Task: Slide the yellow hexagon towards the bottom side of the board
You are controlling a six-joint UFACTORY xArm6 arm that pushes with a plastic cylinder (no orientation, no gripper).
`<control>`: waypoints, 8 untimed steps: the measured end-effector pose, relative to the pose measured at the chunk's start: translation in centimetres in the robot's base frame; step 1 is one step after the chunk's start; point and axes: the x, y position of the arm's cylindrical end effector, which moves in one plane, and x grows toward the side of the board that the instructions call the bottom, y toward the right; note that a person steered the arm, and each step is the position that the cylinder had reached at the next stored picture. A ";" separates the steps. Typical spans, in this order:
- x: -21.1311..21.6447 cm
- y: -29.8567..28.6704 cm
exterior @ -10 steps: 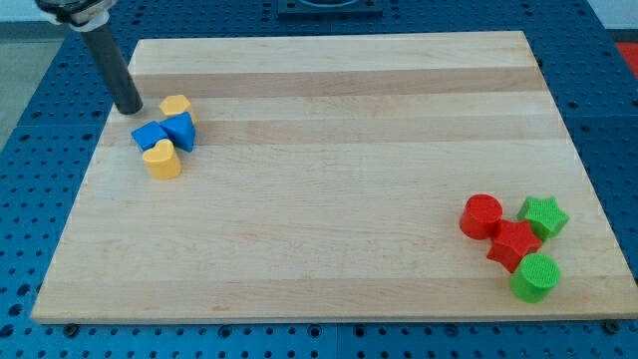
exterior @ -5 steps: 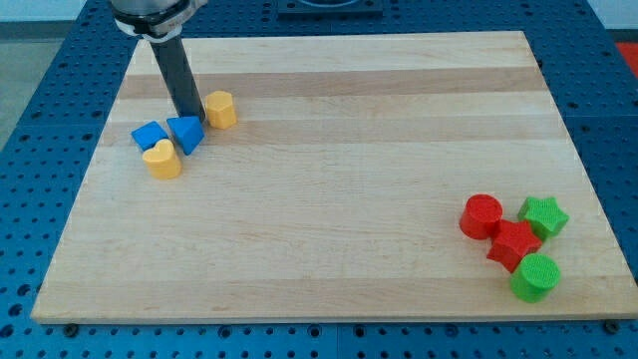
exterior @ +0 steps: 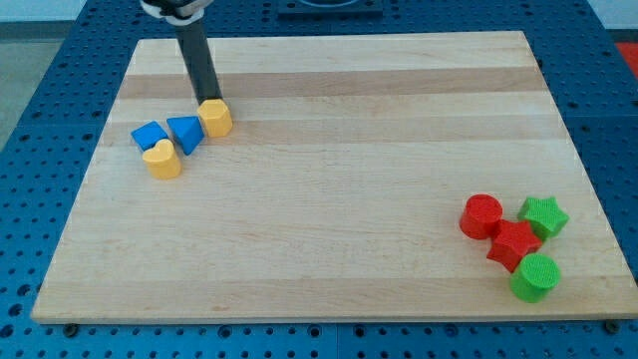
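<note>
The yellow hexagon (exterior: 216, 118) lies near the view's top left on the wooden board (exterior: 329, 199). My tip (exterior: 208, 101) stands right at its upper left edge, touching or nearly touching it. A blue triangle block (exterior: 185, 133) sits against the hexagon's left side. A blue block (exterior: 150, 136) lies further left. A yellow heart (exterior: 161, 160) lies just below the two blue blocks.
At the view's bottom right is a cluster: a red cylinder (exterior: 482, 215), a green star (exterior: 543, 215), a red star (exterior: 514, 244) and a green cylinder (exterior: 535, 276). The board's edges border a blue perforated table.
My tip moved from the board's left edge to the right, pushed the yellow hexagon rightward off the blue blocks, then came round to its upper side. The hexagon has shifted slightly down-left.
</note>
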 end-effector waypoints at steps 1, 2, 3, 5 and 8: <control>2.1 -0.3; 3.6 -0.3; 5.3 -0.3; 0.3 0.1; 5.9 2.3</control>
